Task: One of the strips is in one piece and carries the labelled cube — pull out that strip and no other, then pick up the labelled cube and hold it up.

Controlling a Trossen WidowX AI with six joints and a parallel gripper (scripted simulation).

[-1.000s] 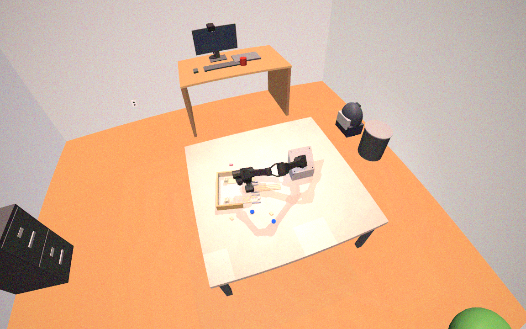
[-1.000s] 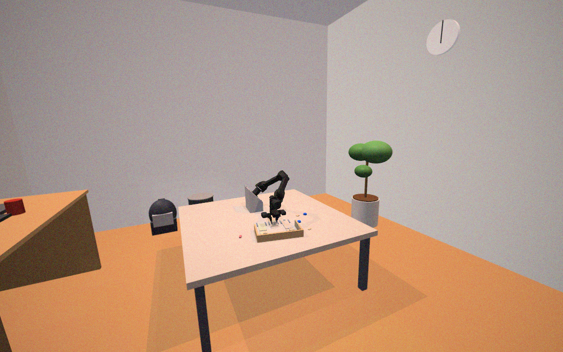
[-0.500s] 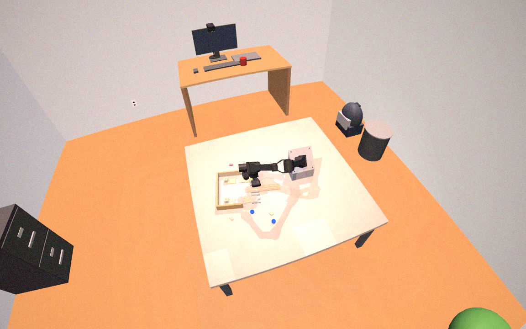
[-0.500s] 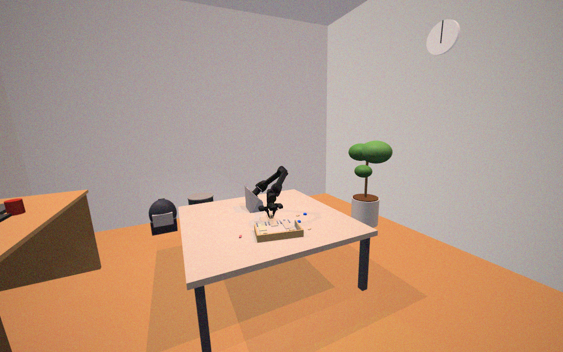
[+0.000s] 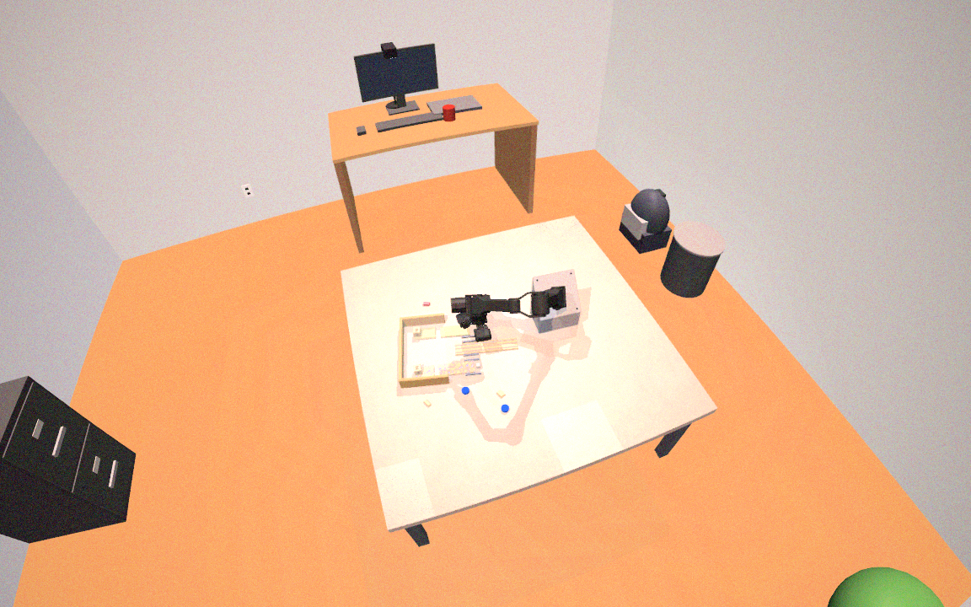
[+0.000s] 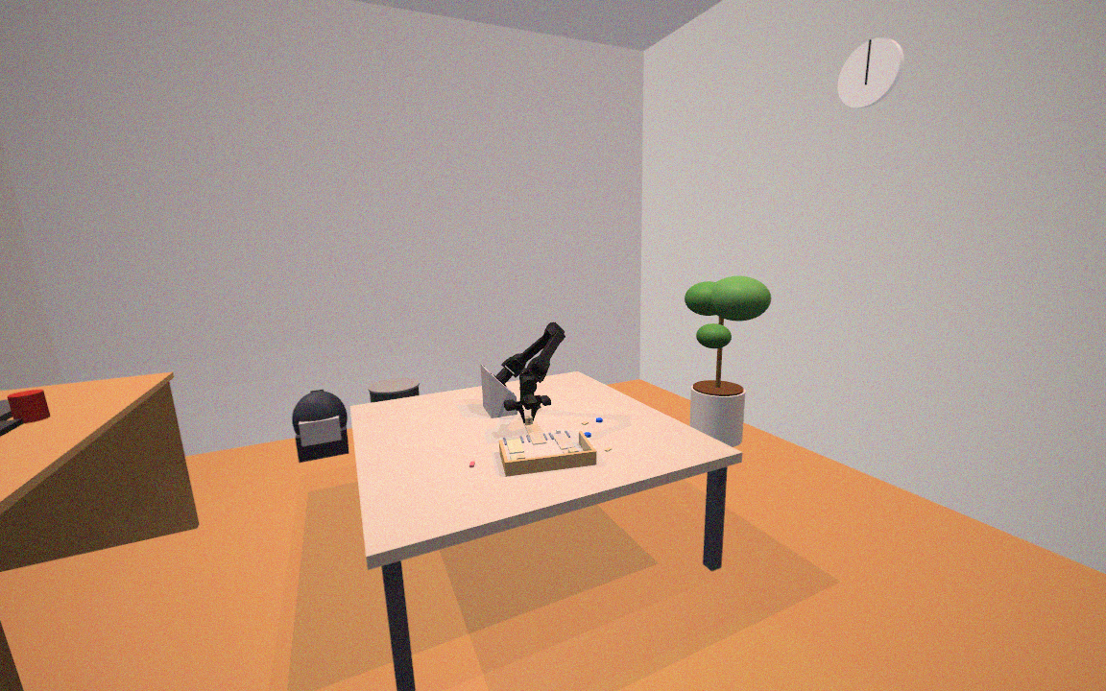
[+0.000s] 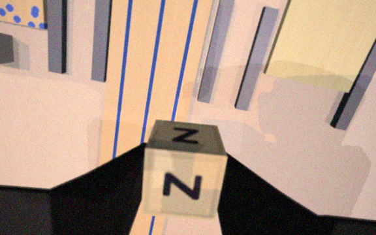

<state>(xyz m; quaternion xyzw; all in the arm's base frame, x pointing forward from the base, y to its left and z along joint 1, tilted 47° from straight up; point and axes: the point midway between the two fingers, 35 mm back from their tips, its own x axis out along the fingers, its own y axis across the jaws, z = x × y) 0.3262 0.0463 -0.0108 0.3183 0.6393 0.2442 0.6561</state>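
Observation:
My gripper (image 7: 183, 155) (image 6: 528, 417) is shut on the cube (image 7: 181, 186), which shows a dark Z on two faces. The cube is held above the blue-striped strip (image 7: 139, 59) (image 5: 504, 346). That strip runs between grey rails and sticks out of the tray's open side towards the arm's base. A blue-dotted strip (image 7: 23, 7) lies to its left in the wrist view, and a plain yellow strip (image 7: 325, 39) (image 5: 453, 331) to its right. The near part of the striped strip is hidden behind the cube and fingers.
The tray's wooden wall (image 5: 400, 354) (image 6: 548, 464) stands around the strips' far ends. Grey rails (image 7: 260, 59) flank the strips. Two blue discs (image 5: 464, 389) (image 5: 504, 408) and small tan pieces (image 5: 500, 394) (image 5: 427, 403) lie beside the tray, with a pink piece (image 5: 426, 303) (image 6: 471, 464) on its other side.

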